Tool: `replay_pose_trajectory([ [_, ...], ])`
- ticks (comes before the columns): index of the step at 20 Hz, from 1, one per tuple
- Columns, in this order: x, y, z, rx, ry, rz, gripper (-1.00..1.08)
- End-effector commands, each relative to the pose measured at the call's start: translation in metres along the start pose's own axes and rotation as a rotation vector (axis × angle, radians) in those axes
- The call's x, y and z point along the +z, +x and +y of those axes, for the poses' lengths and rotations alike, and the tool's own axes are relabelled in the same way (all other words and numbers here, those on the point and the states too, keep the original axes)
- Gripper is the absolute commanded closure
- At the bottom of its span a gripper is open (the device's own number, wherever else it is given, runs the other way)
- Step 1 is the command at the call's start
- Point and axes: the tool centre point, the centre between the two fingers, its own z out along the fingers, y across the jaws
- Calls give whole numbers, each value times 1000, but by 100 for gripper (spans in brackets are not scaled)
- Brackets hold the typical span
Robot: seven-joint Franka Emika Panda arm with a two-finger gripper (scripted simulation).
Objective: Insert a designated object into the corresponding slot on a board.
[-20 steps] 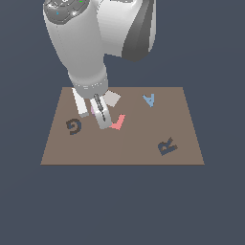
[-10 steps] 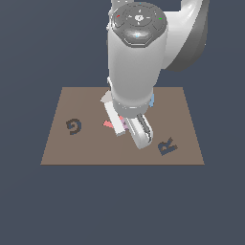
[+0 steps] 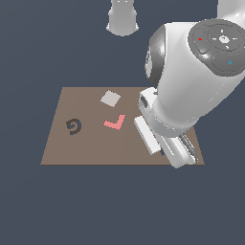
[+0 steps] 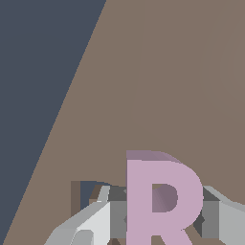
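1. Gripping the lilac R block (image 4: 162, 201): gripper (image 4: 160, 217) fingers (image 4: 98, 222) clamp it from both sides, letter upright between them.
2. Behind the R, a sliver of the dark slot (image 4: 86, 191) shows on the board (image 4: 167, 86); alignment unclear.
3. Exterior view: arm body covers the board's (image 3: 86, 143) right part, hiding block and slot.
4. Visible elsewhere: red L piece (image 3: 115, 123), pale square tile (image 3: 110, 98), dark G recess (image 3: 73, 127), all well apart from the gripper.
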Motion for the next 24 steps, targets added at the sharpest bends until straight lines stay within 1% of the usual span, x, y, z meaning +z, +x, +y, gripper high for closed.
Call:
replay_pose_trajectory([
  [1, 0, -8, -12, 1, 0, 1, 108],
  [6, -1, -19, -28, -2, 0, 0, 108],
  [10, -1, -23, -35, -3, 0, 0, 108],
  [17, 0, -25, -37, -4, 0, 0, 108],
  [23, 9, -25, -38, -3, -1, 0, 108],
  [24, 9, -25, -38, -3, -1, 0, -92],
])
